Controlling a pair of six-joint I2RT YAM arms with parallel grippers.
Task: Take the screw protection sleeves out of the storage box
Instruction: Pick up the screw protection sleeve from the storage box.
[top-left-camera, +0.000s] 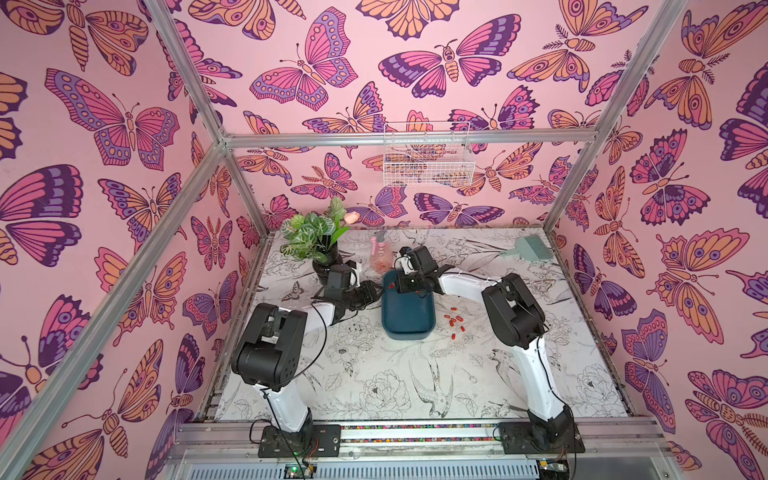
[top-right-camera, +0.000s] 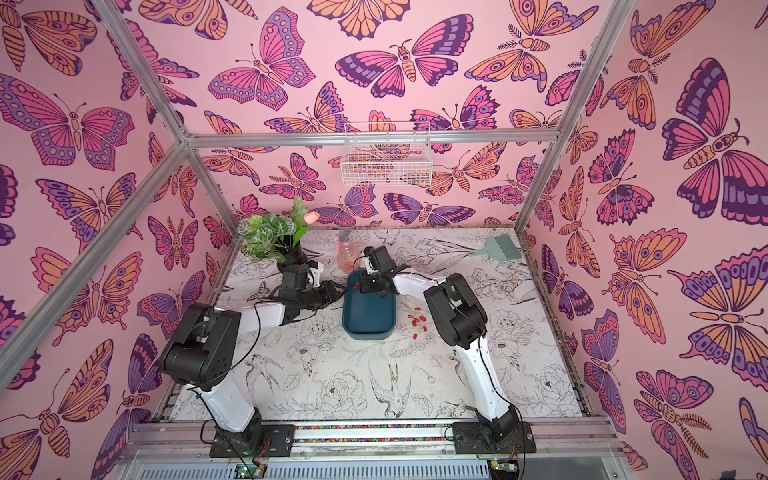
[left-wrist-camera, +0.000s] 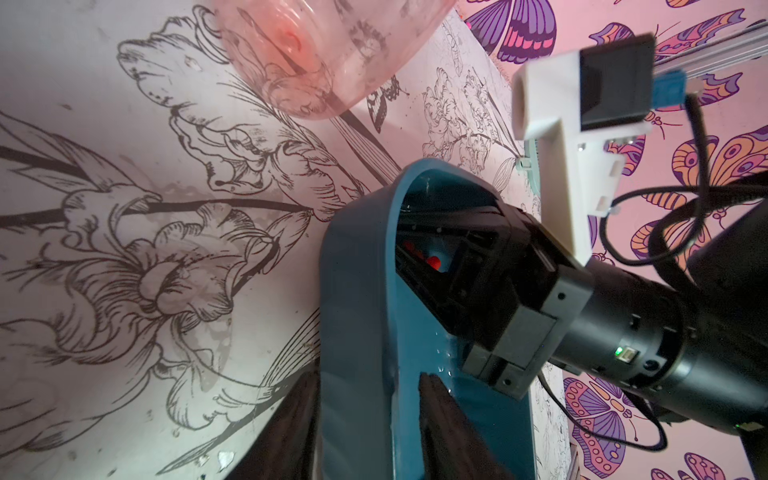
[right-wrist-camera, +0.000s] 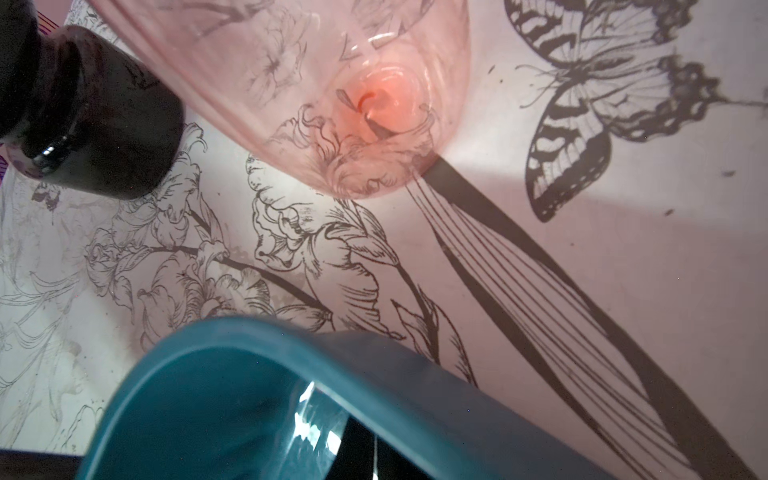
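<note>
The teal storage box (top-left-camera: 409, 316) (top-right-camera: 368, 316) lies mid-table. My left gripper (top-left-camera: 379, 291) (left-wrist-camera: 370, 386) is part open over the box's left rim (left-wrist-camera: 357, 291), with one finger (left-wrist-camera: 291, 428) outside and the other inside. My right gripper (top-left-camera: 401, 289) (right-wrist-camera: 374, 449) reaches down into the box's far end by the rim (right-wrist-camera: 415, 382), jaws shut. I cannot see whether it holds anything. A couple of red screw protection sleeves (top-left-camera: 391, 286) (left-wrist-camera: 434, 262) lie in the box beside it. Several more sleeves (top-left-camera: 455, 321) (top-right-camera: 417, 320) are scattered on the table right of the box.
Just beyond the box stands a pink spray bottle (top-left-camera: 380, 253) (right-wrist-camera: 332, 104), with a plant in a black vase (top-left-camera: 322, 253) to its left. A green comb-like tool (top-left-camera: 525, 247) lies at the back right. A white wire basket (top-left-camera: 428, 158) hangs on the back wall.
</note>
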